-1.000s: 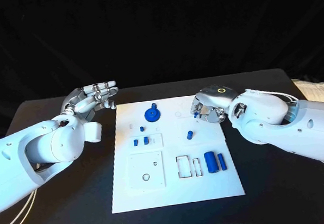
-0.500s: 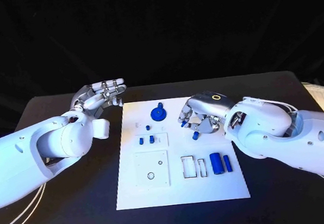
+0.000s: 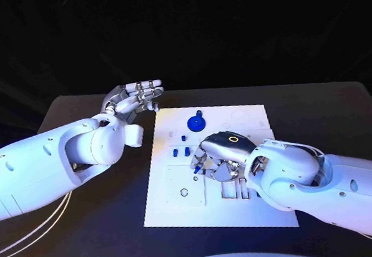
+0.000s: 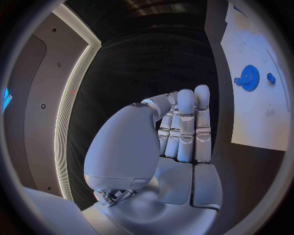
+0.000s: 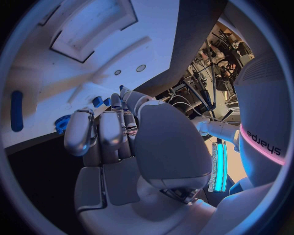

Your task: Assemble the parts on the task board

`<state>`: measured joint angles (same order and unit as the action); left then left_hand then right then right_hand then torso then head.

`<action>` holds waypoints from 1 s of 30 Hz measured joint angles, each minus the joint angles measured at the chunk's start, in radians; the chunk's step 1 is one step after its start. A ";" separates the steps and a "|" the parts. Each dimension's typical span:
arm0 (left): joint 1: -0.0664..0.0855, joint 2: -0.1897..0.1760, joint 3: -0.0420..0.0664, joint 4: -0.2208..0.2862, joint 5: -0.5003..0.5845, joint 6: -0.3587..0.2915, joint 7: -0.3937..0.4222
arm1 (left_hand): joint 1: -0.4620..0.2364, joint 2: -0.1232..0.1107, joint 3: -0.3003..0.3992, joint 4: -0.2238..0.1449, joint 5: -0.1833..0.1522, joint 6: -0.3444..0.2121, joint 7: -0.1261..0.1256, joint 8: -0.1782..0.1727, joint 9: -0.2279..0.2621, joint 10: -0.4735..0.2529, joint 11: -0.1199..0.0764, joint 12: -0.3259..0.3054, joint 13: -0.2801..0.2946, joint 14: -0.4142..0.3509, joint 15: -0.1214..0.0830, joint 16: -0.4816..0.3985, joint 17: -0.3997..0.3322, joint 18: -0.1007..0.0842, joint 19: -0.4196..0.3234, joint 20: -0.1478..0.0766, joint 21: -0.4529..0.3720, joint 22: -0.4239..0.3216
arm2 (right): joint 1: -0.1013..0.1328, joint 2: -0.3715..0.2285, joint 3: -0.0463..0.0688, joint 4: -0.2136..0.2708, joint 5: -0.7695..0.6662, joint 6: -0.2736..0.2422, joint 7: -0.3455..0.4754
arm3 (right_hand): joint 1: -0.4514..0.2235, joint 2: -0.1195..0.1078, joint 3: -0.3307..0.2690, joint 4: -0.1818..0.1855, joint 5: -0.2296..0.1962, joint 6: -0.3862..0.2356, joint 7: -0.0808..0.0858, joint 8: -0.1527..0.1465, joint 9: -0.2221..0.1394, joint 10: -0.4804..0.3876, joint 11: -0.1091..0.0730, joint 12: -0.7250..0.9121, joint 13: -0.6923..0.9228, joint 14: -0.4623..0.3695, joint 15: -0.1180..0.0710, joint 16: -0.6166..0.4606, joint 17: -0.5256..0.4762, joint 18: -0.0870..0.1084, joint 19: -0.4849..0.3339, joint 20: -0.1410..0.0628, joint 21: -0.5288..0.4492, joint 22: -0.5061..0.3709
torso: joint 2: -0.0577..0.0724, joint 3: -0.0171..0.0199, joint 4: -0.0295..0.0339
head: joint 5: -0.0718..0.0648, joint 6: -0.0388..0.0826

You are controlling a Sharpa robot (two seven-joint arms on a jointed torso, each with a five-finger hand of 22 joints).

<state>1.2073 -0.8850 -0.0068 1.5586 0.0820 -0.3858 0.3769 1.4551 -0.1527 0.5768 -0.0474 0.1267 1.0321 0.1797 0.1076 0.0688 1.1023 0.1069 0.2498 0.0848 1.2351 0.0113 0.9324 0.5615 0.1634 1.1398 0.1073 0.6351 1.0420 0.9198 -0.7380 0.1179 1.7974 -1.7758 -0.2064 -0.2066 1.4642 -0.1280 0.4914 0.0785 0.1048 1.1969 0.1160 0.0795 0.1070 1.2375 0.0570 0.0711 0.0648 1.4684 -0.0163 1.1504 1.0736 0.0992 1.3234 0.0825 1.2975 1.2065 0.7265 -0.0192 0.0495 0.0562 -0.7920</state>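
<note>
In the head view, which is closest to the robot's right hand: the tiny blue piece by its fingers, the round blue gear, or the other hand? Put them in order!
From the right hand:
1. The small blue piece, right at its fingertips, mid-board.
2. The blue gear, farther up the task board, near its far edge.
3. The left hand, farthest, beyond the board's far left corner.

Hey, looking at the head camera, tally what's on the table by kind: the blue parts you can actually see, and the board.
Blue gear: 1
Small blue parts clear of the hands: 3
Blue part by the right hand: 1
White task board: 1
Total: 6; the right arm may hide more.
</note>
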 measured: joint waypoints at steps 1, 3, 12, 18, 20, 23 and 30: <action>0.000 0.001 0.000 0.000 0.000 0.000 0.000 | 0.000 0.000 0.000 0.000 0.000 0.000 0.000 0.000 0.000 0.000 0.000 0.000 0.000 0.000 0.000 0.000 0.000 0.000 0.000 0.000 0.000 0.000 | -0.003 0.003 -0.001 -0.004 -0.001 0.003 0.001 | 0.000 0.000 0.000 0.000 0.002 -0.001 -0.001 0.000 0.000 0.000 0.000 0.000 0.000 0.000 0.000 0.000 0.000 0.000 0.000 0.000 0.000 0.000 | 0.000 0.0000 0.0000 | 0.002 -0.001; 0.000 0.004 0.000 0.000 0.001 0.001 0.000 | -0.003 0.003 0.000 0.000 0.000 0.000 0.000 0.000 0.000 0.000 0.000 0.000 0.000 0.000 0.000 0.000 -0.001 0.000 0.000 0.000 0.000 0.000 | -0.006 0.009 -0.003 -0.011 -0.003 0.011 0.003 | -0.003 0.003 0.000 0.000 0.002 0.000 0.001 -0.001 0.000 0.000 0.000 0.000 0.000 0.000 0.000 0.000 0.000 0.000 0.000 0.000 0.000 0.000 | 0.000 0.0000 -0.0001 | 0.005 -0.003; 0.000 0.008 0.000 -0.004 0.002 0.002 -0.001 | -0.004 0.004 0.000 0.000 0.000 0.000 0.000 0.000 0.000 0.000 0.000 0.000 0.000 0.000 0.000 0.000 -0.001 0.000 0.000 0.000 0.000 0.000 | -0.014 0.021 -0.008 -0.027 -0.019 0.036 0.005 | -0.008 0.003 0.000 0.000 0.002 0.001 0.004 -0.006 0.001 0.000 0.001 0.000 0.000 0.000 0.000 0.000 0.000 0.000 0.000 0.000 0.000 0.000 | 0.000 0.0003 -0.0033 | 0.011 -0.008; 0.000 0.009 0.000 -0.007 0.002 0.003 -0.001 | -0.004 0.004 0.003 -0.003 0.000 0.000 0.000 0.000 -0.001 -0.004 0.004 0.006 0.000 0.000 0.000 0.000 -0.001 0.000 0.000 0.000 0.000 0.000 | -0.016 0.023 -0.009 -0.033 -0.039 0.042 0.003 | -0.008 0.003 0.000 0.000 0.002 0.001 0.004 -0.009 0.004 0.000 0.001 0.000 0.000 0.000 0.000 0.000 0.000 0.000 0.000 0.000 0.000 0.000 | 0.000 0.0011 -0.0018 | 0.010 -0.011; 0.000 0.009 0.000 -0.008 0.002 0.004 -0.002 | -0.004 0.004 0.003 -0.003 0.000 0.000 0.000 0.000 -0.001 -0.004 0.004 0.006 0.000 0.000 0.000 0.000 -0.001 0.000 0.000 0.000 0.000 0.000 | -0.016 0.025 -0.009 -0.034 -0.048 0.043 0.002 | -0.008 0.003 0.000 0.000 0.002 0.001 0.004 -0.009 0.004 0.000 0.001 0.000 0.000 0.000 0.000 0.001 0.000 0.000 0.000 0.000 0.000 0.000 | 0.000 0.0010 -0.0015 | 0.010 -0.012; 0.000 0.009 0.000 -0.008 0.002 0.005 -0.002 | -0.004 0.004 0.003 -0.003 0.000 0.000 0.000 0.000 -0.001 -0.004 0.004 0.006 0.000 0.000 0.000 0.000 -0.001 0.000 0.000 0.000 0.000 0.000 | -0.016 0.027 -0.009 -0.036 -0.058 0.043 0.001 | -0.011 0.005 0.000 0.000 0.002 0.001 0.004 -0.009 0.003 0.000 0.001 0.000 0.000 0.000 0.000 0.004 0.000 0.000 0.000 0.000 0.000 0.000 | 0.000 0.0006 -0.0015 | 0.011 -0.012; 0.000 0.009 0.000 -0.008 0.002 0.007 -0.003 | -0.004 0.004 0.003 -0.003 0.000 0.000 0.000 0.000 -0.001 -0.004 0.004 0.006 0.000 0.000 0.000 0.000 -0.001 0.000 0.000 0.000 0.000 0.000 | -0.016 0.039 -0.009 -0.044 -0.078 0.044 -0.006 | -0.013 0.008 0.000 0.000 0.001 -0.001 0.006 -0.006 0.001 0.000 0.001 0.000 0.000 0.000 0.000 0.004 0.000 0.000 0.000 0.000 0.000 0.000 | 0.001 -0.0001 -0.0010 | 0.013 -0.015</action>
<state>1.2073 -0.8757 -0.0067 1.5504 0.0844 -0.3791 0.3740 1.4511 -0.1486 0.5794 -0.0499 0.1267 1.0321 0.1797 0.1076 0.0680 1.0987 0.1105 0.2554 0.0846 1.2353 0.0115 0.9324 0.5603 0.1633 1.1398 0.1074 0.6351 1.0421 0.9036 -0.6987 0.1093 1.7537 -1.8535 -0.1621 -0.2121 1.4513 -0.1203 0.4912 0.0785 0.1058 1.1961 0.1215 0.0735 0.1083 1.2380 0.0577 0.0711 0.0645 1.4684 -0.0162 1.1543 1.0733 0.0994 1.3234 0.0825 1.2975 1.2065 0.7271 -0.0193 0.0485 0.0692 -0.8074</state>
